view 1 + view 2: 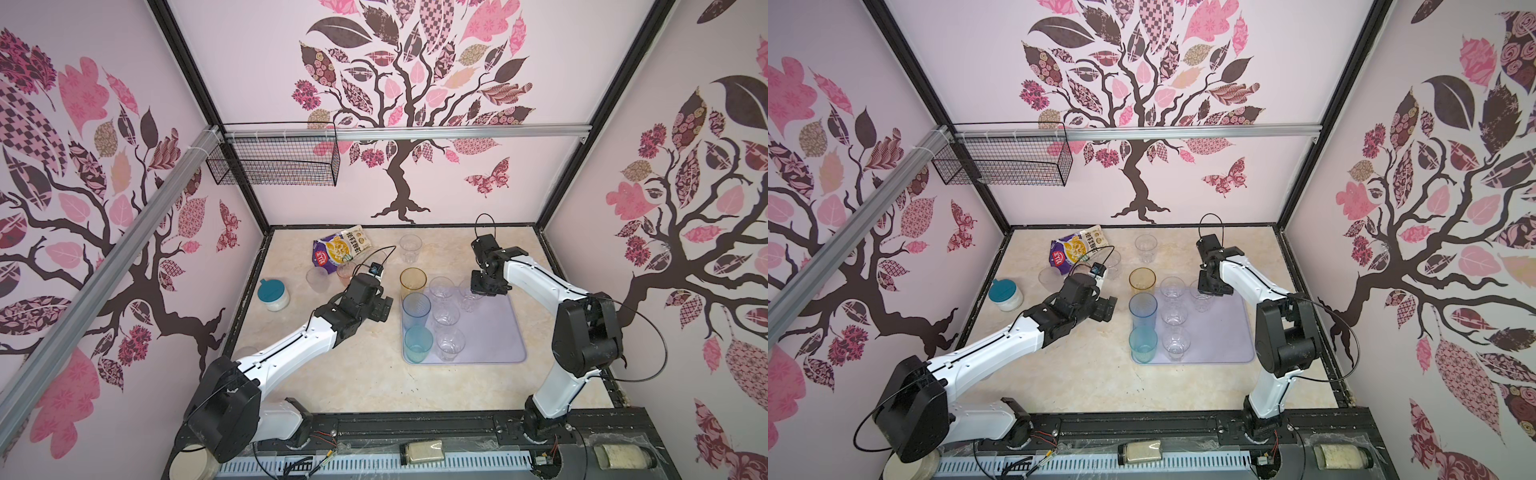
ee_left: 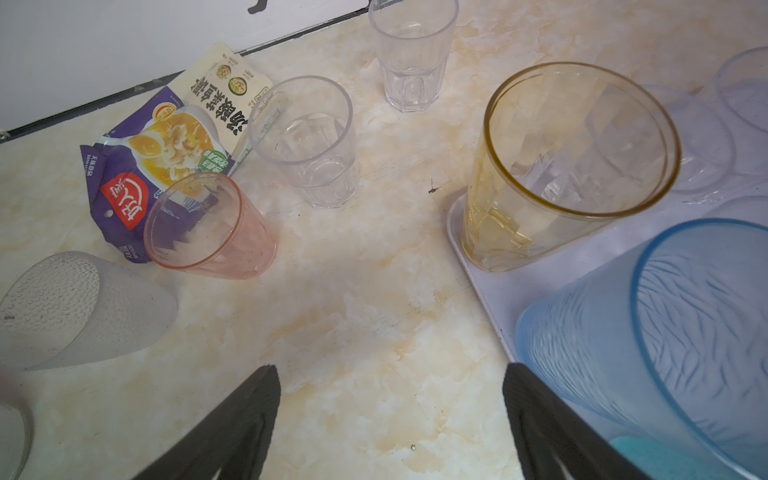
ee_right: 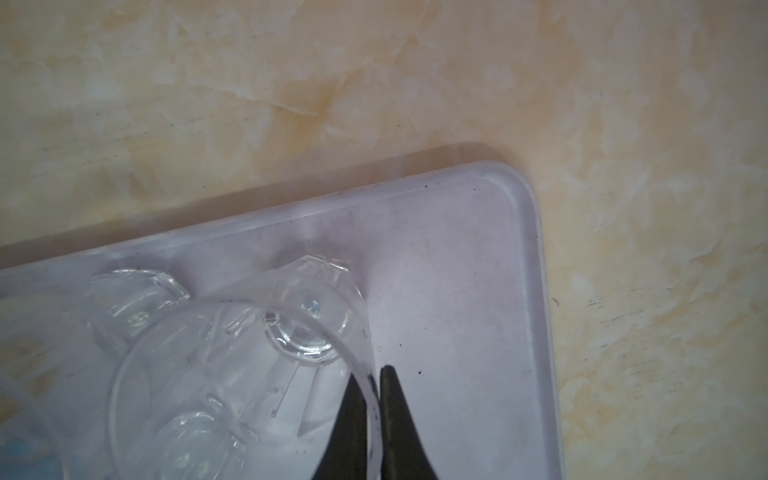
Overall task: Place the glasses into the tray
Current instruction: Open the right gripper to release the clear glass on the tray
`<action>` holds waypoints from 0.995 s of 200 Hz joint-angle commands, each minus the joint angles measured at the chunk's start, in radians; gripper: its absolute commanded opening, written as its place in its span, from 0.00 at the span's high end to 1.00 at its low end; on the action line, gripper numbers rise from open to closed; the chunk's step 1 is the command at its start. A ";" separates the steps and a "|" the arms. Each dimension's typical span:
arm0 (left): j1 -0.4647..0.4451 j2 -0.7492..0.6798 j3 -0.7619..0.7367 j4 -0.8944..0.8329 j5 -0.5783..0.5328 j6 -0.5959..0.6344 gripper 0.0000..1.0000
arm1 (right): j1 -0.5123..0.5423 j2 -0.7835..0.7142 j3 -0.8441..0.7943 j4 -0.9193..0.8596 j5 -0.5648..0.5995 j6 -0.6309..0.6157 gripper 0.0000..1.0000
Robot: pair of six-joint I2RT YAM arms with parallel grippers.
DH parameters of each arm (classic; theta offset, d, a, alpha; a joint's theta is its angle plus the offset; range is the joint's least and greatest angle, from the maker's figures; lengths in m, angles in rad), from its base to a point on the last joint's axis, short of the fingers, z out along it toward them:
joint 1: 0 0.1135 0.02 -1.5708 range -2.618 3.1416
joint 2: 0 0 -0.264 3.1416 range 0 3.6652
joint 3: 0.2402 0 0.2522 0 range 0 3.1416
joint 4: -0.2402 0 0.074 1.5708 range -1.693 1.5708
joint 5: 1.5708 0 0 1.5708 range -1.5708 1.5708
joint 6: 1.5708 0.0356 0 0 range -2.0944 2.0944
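Observation:
The lavender tray [image 1: 494,336] [image 3: 465,257] holds amber [image 1: 413,282], blue [image 1: 416,309] and teal [image 1: 418,344] glasses and several clear ones [image 1: 446,316]. My right gripper [image 1: 475,293] [image 3: 376,395] is shut on the rim of a clear glass [image 1: 469,299] [image 3: 249,374] standing in the tray's far part. My left gripper [image 1: 384,309] [image 2: 390,370] hangs open over bare table just left of the tray, beside the blue glass [image 2: 665,332]. Outside the tray stand a pink glass [image 2: 208,228], two clear ones [image 2: 307,141] [image 1: 410,248] and a frosted one [image 1: 318,279].
A purple snack packet [image 1: 338,247] lies at the back left. A white jar with a teal lid [image 1: 273,295] stands by the left wall. A wire basket [image 1: 274,160] hangs on the back wall, above the table.

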State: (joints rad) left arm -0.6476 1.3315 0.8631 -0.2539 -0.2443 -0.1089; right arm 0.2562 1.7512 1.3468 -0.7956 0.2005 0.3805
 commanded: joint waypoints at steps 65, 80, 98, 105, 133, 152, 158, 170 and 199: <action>0.004 0.016 0.041 0.010 0.025 -0.018 0.13 | -0.011 0.014 -0.005 0.023 0.046 -0.002 0.96; 0.004 0.018 0.043 0.010 0.032 -0.025 0.13 | -0.012 0.019 -0.009 0.024 0.043 -0.001 0.95; 0.005 0.019 0.051 0.010 0.037 -0.026 0.13 | -0.012 0.022 -0.012 0.027 0.041 0.000 0.92; 0.005 0.021 0.052 0.009 0.036 -0.025 0.13 | -0.012 0.021 -0.011 0.028 0.041 0.000 0.92; 0.005 0.020 0.051 0.005 0.034 -0.022 0.13 | -0.012 0.016 -0.010 0.026 0.042 -0.002 0.86; 0.005 0.021 0.048 0.007 0.037 -0.024 0.13 | -0.012 0.011 -0.012 0.027 0.040 0.000 0.83; 0.005 0.022 0.048 0.008 0.038 -0.026 0.13 | -0.012 0.010 -0.011 0.026 0.038 0.000 0.82; 0.004 0.021 0.050 0.010 0.040 -0.026 0.13 | -0.011 0.007 -0.009 0.026 0.035 0.001 0.80; 0.005 0.022 0.053 0.016 0.043 -0.026 0.13 | -0.012 0.007 -0.001 0.023 0.037 0.000 0.76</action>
State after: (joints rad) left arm -0.6476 1.3399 0.8680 -0.2554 -0.2146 -0.1310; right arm 0.2470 1.7512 1.3342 -0.7616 0.2245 0.3798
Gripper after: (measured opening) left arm 0.871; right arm 0.225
